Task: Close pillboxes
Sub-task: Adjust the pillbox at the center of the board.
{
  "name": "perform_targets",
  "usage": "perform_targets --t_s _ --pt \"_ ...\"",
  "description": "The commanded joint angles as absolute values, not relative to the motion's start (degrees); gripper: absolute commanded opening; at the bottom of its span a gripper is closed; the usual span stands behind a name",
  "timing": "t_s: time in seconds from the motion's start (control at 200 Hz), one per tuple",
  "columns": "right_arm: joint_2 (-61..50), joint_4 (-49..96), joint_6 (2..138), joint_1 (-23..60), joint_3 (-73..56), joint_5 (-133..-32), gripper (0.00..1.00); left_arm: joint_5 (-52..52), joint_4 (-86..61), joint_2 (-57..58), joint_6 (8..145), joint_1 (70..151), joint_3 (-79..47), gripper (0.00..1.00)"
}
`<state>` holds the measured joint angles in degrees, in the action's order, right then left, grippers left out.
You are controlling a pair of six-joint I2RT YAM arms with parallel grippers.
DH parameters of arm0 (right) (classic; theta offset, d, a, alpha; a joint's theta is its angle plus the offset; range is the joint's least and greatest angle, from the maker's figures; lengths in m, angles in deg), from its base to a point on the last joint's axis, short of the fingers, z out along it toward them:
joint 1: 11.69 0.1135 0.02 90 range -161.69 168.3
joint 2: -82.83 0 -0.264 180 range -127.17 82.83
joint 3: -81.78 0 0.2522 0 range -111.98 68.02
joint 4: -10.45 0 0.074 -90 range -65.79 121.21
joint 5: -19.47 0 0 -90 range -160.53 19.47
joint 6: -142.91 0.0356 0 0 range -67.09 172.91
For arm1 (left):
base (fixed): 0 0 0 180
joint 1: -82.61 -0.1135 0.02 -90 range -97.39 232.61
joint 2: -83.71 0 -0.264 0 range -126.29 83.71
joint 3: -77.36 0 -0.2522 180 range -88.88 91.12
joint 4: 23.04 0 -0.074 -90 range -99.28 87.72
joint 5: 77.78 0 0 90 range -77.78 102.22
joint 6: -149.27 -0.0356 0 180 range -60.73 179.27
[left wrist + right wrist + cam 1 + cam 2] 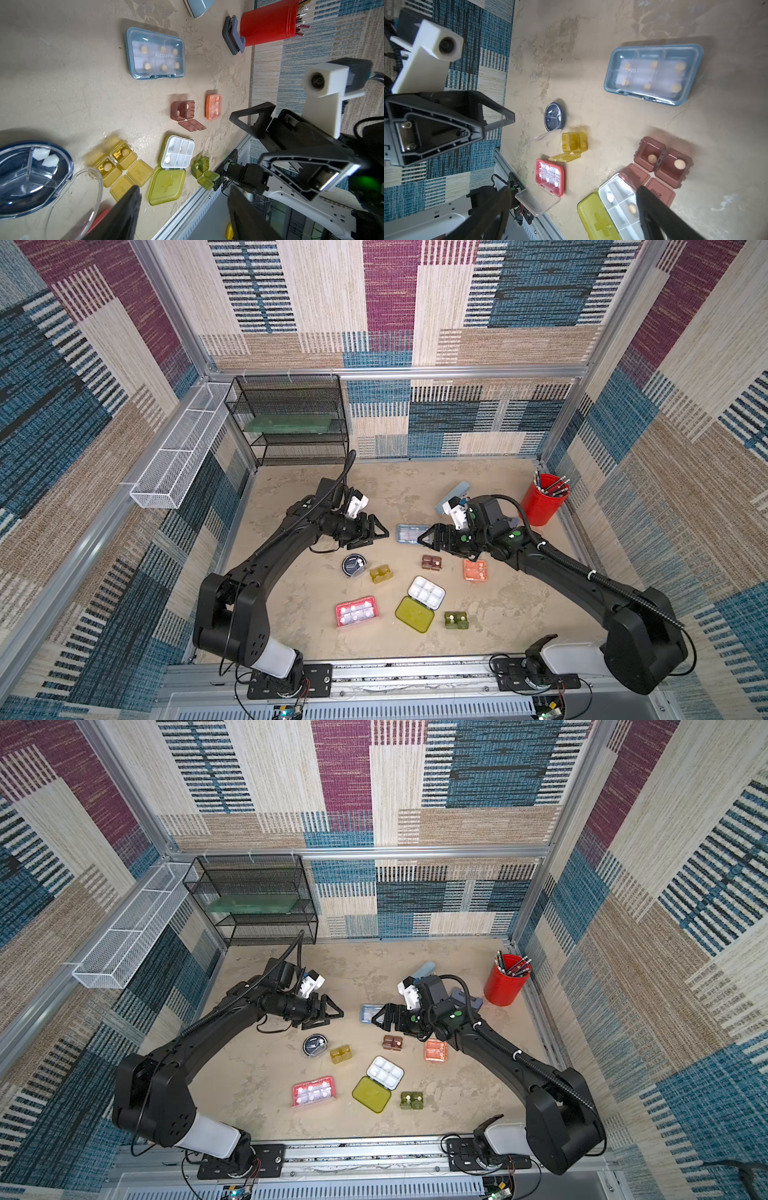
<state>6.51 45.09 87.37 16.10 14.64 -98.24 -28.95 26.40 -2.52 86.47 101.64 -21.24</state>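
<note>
Both arms hover over the tan table, jaws facing each other. My left gripper [376, 537] [185, 216] is open and empty. My right gripper [426, 540] [571, 218] is wide open and empty too. Between them lies the light blue pillbox [411, 533] [154, 54], lid down. Nearer the front, lids hang open on the round black pillbox [354, 565], the amber one [381, 573], the brown one [432, 562], the pink one [356, 611], the yellow-green one with a white tray [419, 603] and the dark green one [456, 620]. The orange pillbox [475, 570] [213, 107] looks shut.
A red cup of pens [543, 499] stands at the back right. Beside it a grey-blue block [467, 999] and a pale-blue case [453, 494] are partly hidden by the right arm. A black mesh shelf [291, 418] and a white wire basket [183, 452] sit back left.
</note>
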Motion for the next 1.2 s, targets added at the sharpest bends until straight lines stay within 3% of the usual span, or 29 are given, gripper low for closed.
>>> perform_targets --t_s 0.0,0.501,0.821,1.067,1.192 --pt "6.5 47.9 86.3 16.0 13.4 -96.2 0.95 -30.8 21.9 -0.9 88.7 101.8 -22.2 0.69" --pt "7.0 47.4 79.1 15.1 21.0 -98.9 1.00 -25.3 14.2 9.5 86.3 109.8 -34.7 0.69" --pt "7.1 49.7 79.0 14.5 21.7 -96.9 0.90 -26.4 16.6 1.8 80.8 110.9 -28.1 0.69" --pt "5.1 57.4 73.2 12.6 18.5 -95.5 0.84 -23.0 16.2 -0.2 80.9 116.4 -27.4 0.69" --pt "5.5 59.0 72.8 12.5 19.0 -94.5 0.83 -23.1 16.3 -1.8 79.7 117.5 -25.6 0.79"
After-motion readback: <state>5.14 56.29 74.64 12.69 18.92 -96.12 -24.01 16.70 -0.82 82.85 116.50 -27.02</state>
